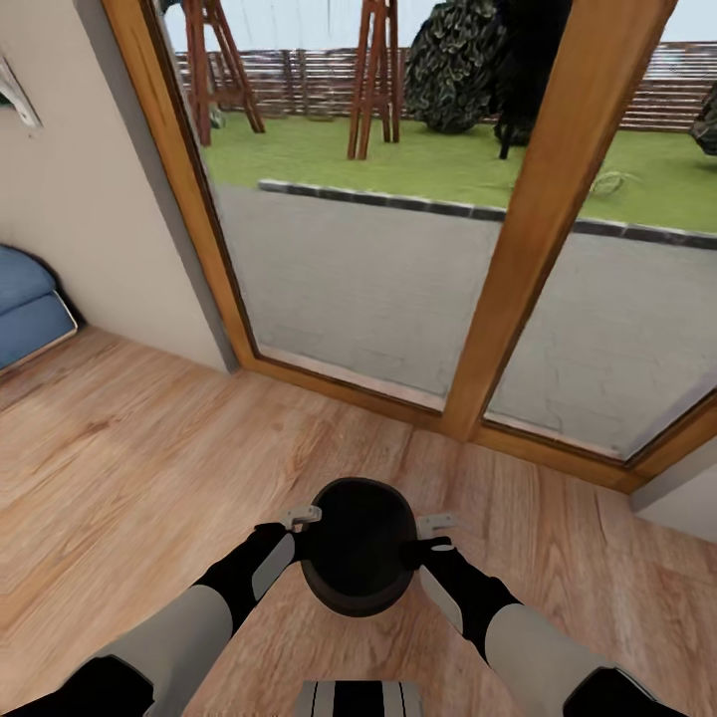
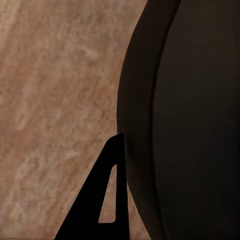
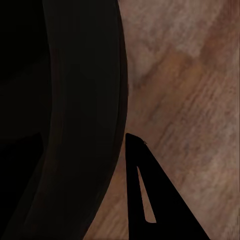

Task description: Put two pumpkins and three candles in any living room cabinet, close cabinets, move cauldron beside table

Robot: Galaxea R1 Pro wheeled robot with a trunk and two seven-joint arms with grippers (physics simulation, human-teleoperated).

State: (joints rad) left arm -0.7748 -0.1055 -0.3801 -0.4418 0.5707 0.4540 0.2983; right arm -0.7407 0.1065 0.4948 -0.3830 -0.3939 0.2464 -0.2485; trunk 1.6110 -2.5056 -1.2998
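Wood floor (image 1: 119,468) by glass door; my left gripper (image 1: 302,521) and right gripper (image 1: 435,530) pinch cauldron (image 1: 358,558) rim, jaws clamped. Keep level, squeeze even while carrying.

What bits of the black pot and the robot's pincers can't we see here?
- Head view: the cauldron's feet, hidden under its body.
- Left wrist view: the left pincer's second finger, behind the cauldron wall.
- Right wrist view: the right pincer's second finger, lost against the cauldron.

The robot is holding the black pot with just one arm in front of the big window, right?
Not quite. In the head view both grippers are on the cauldron: the left gripper on one side, the right gripper on the other, in front of the big window.
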